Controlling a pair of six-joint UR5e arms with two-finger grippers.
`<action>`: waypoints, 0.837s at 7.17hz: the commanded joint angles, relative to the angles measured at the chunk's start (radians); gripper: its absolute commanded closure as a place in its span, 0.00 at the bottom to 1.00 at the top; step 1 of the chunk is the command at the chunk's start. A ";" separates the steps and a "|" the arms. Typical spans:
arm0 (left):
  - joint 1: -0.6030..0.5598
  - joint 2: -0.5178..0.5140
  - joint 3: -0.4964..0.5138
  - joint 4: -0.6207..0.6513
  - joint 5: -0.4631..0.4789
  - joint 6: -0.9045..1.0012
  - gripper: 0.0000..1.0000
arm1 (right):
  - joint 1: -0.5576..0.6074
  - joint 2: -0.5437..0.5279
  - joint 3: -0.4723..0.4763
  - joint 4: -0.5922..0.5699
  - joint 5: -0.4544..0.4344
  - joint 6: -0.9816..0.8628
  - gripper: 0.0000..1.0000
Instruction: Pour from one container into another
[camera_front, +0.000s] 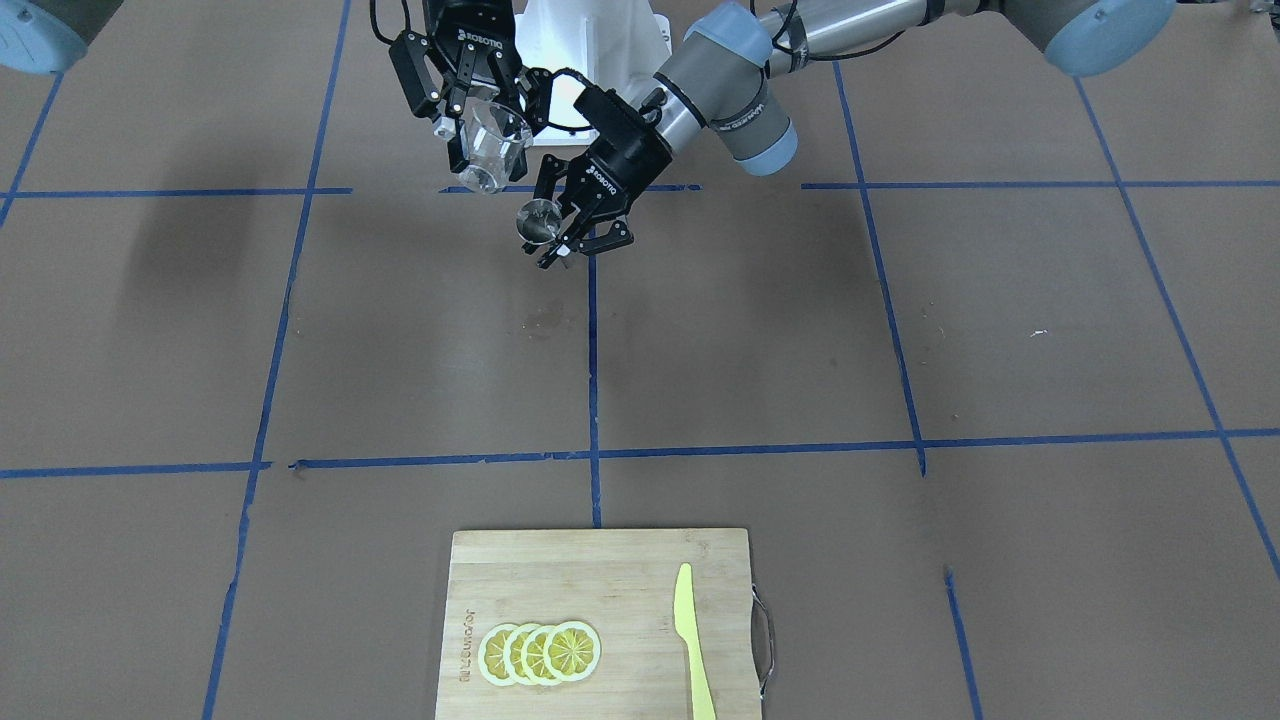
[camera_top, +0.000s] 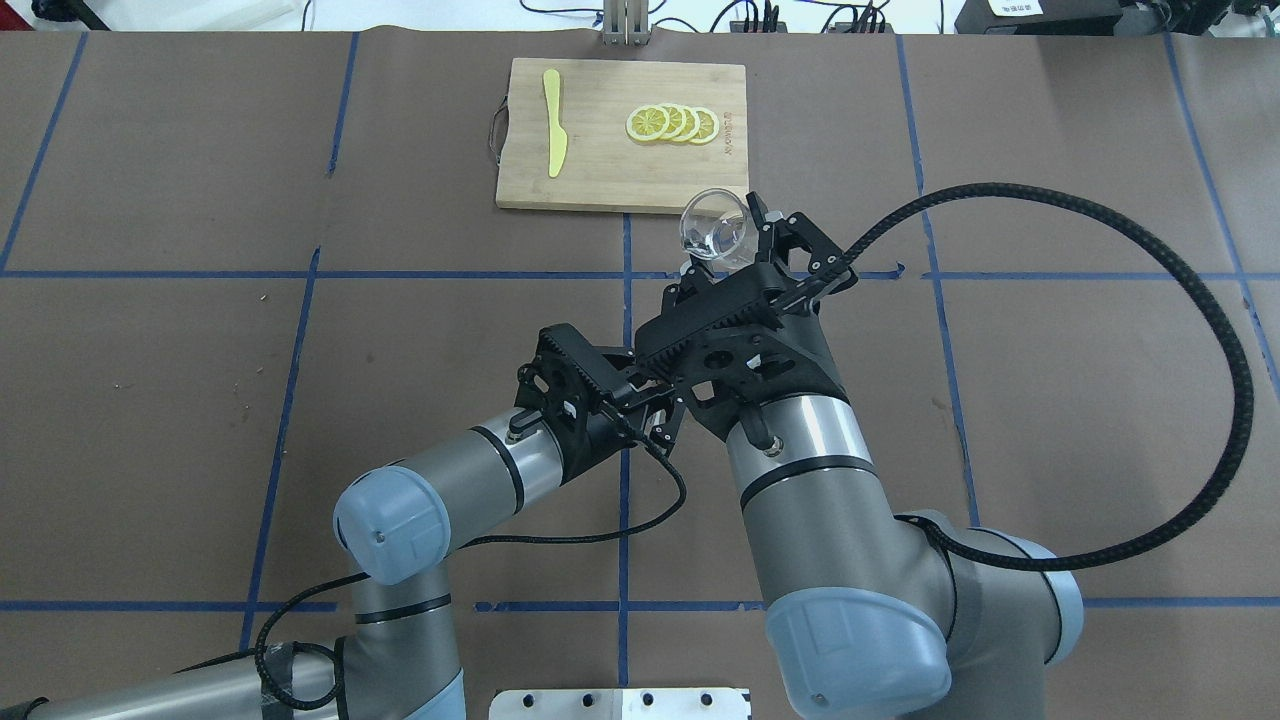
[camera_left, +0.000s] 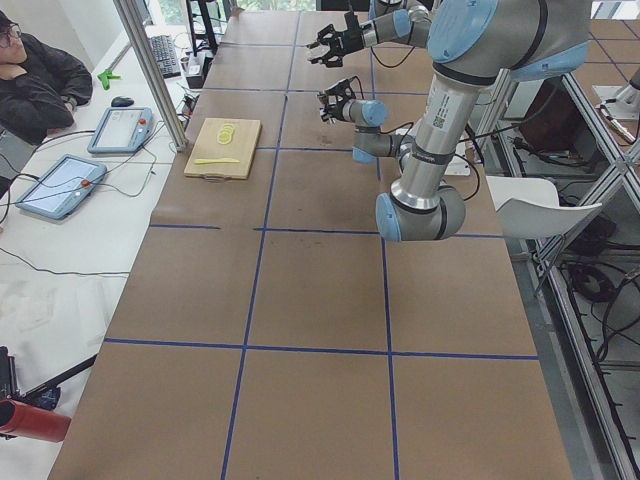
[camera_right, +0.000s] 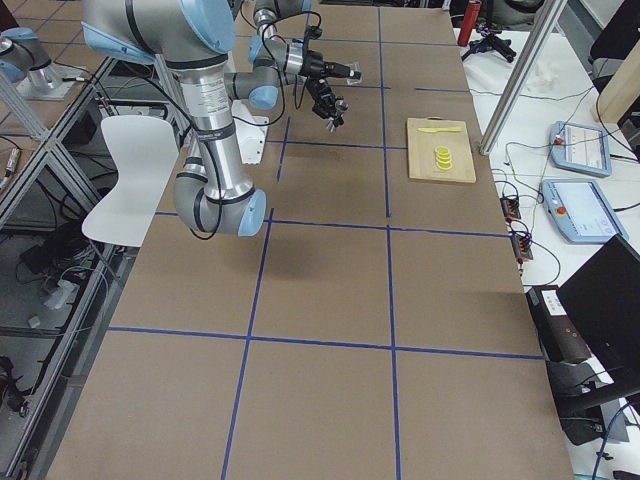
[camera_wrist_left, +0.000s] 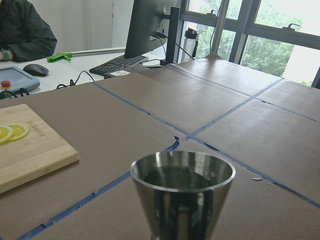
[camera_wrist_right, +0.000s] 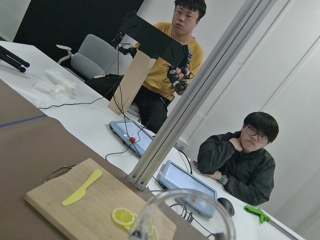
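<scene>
We see the right claw (camera_front: 480, 132) clenched around the clear measuring cup (camera_front: 497, 158), holding it tilted in the air above the bench (camera_front: 900, 330), near the robot's base. From overhead the cup's open mouth shows as a round rim, so it does not stand upright. The left claw (camera_front: 556, 233) is clamped on the steel jigger (camera_front: 535, 218) and holds it off the bench, just beside the cup and lower than it; the two vessels do not touch. In the left wrist view the jigger stands upright, its upper cone dark and mirror-like inside; we cannot tell whether liquid sits in it. We cannot make out any stream between cup and jigger either. In the overhead view the right arm covers part of the left claw.

Well apart from both claws, at the bench's far edge, lies a wooden cutting board (camera_front: 600, 590) with four overlapping lemon slices (camera_front: 540, 652) and a yellow knife (camera_front: 690, 640) beside them.
</scene>
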 joint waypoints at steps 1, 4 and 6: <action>-0.007 0.041 -0.064 0.009 0.111 -0.041 1.00 | 0.001 -0.041 0.008 0.000 0.035 0.244 1.00; -0.064 0.189 -0.142 0.017 0.252 -0.220 1.00 | 0.009 -0.131 0.013 -0.001 0.115 0.499 1.00; -0.067 0.263 -0.149 0.026 0.422 -0.320 1.00 | 0.009 -0.209 0.042 -0.001 0.130 0.547 1.00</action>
